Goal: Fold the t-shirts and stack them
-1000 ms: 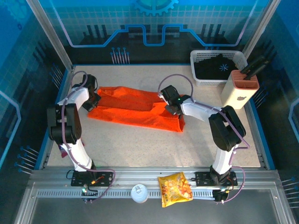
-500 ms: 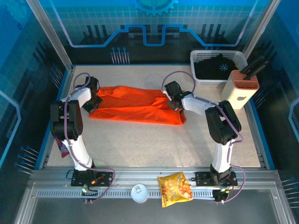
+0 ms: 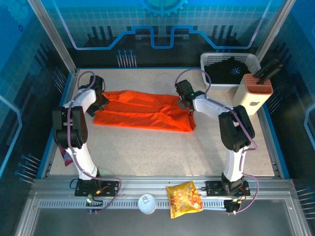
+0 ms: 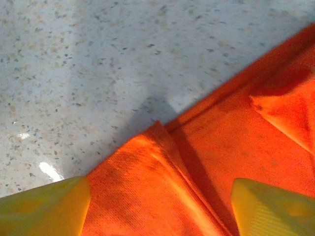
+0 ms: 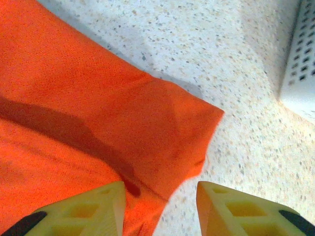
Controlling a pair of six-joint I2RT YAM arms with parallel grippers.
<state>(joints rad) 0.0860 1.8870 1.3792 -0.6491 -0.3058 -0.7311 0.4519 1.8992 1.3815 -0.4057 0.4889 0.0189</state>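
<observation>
Grippers both released: left gripper (image 4: 160, 206) spread over a folded edge at the left end of the orange t-shirt (image 3: 142, 112), right gripper (image 5: 160, 201) spread over its right corner, shirt lying folded lengthwise on the table (image 3: 162, 147), black shirt (image 3: 221, 73) in the basket (image 3: 216, 86) at far right

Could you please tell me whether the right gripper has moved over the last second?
Yes. In the top view the right gripper has shifted up, closer to the white basket.
</observation>
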